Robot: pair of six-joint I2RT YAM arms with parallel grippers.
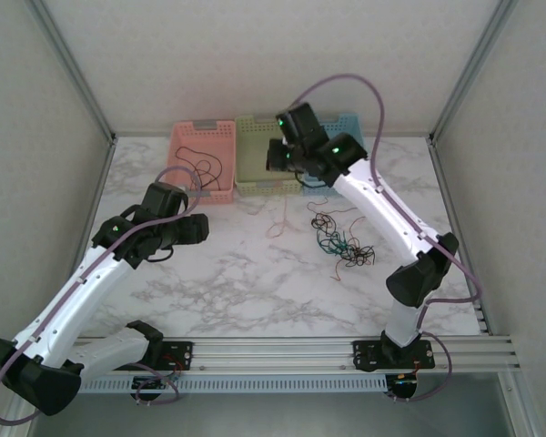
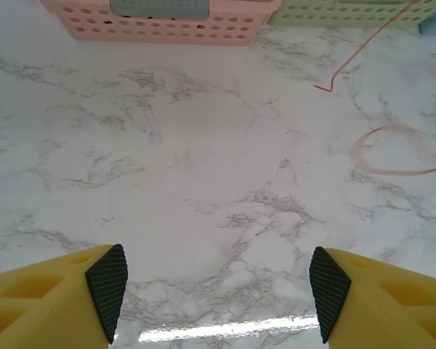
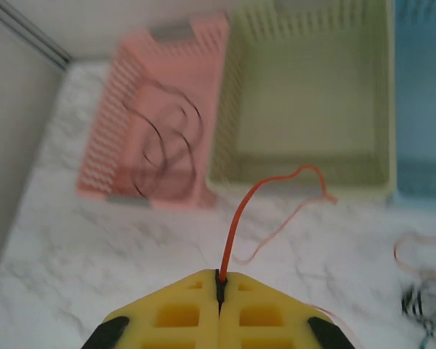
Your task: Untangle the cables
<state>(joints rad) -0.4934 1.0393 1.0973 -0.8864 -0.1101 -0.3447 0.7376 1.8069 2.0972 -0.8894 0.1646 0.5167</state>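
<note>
Marble [image 3: 94, 276]: red cable [image 3: 235, 225] in R claw [image 3: 219, 287]

We count three baskets (pink basket [image 1: 200, 126], green basket [image 1: 255, 187], blue basket [image 1: 352, 121]), two arms (left arm [image 1: 82, 291], right arm [image 1: 382, 209]), one black cable [image 1: 205, 168], one red-orange cable [image 3: 233, 231] and one tangle [image 1: 341, 241] too knotted to count.

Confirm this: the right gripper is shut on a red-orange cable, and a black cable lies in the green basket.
Wrong basket. The right wrist view shows the black cable lying in the pink basket instead. The rest holds: the right gripper is shut on a red-orange cable.
</note>
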